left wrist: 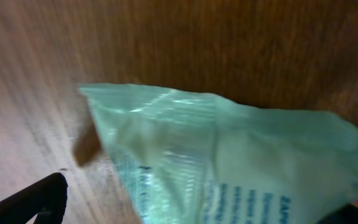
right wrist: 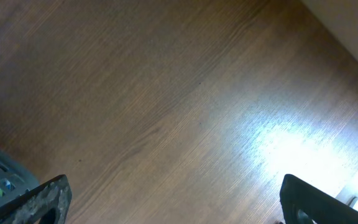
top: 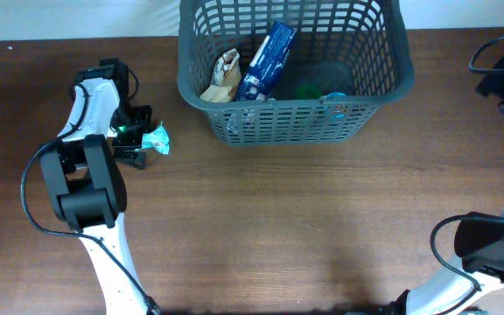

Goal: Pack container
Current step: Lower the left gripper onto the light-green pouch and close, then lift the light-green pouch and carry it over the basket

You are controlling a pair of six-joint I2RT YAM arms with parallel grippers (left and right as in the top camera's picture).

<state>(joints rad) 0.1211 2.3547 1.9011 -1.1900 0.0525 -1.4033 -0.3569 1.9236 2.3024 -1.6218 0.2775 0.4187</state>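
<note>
Teal and crinkly, a thin plastic packet (left wrist: 241, 155) lies flat on the brown wood-grain table (top: 304, 227), and the left gripper (left wrist: 207, 199) stands over it with its jaws spread as wide as they go. The left wrist view shows one dark finger (left wrist: 36, 199) low at the left and only a sliver of the other at the far right, with the packet filling the space between them. Whether either finger touches the film cannot be told; nothing is clamped. Blue print runs across the packet's glossy face, too blurred to read.

The right gripper (right wrist: 176, 196) is also fully open and holds nothing. Its two black fingers sit at the bottom corners of its view, above bare wood with a bright glare patch.

The container (top: 291, 118) is a dark grey plastic basket, rectangular with rounded corners, slotted lattice walls and a rolled rim. It stands upright, mouth up, at the far edge of the table, right of the left arm. Its long axis runs left to right in the overhead view. Inside lie a crumpled brown paper bag (top: 224, 74), a shiny blue pouch (top: 268, 59) leaning diagonally, something green (top: 309, 88) and a small blue-topped tub (top: 336, 99).
</note>
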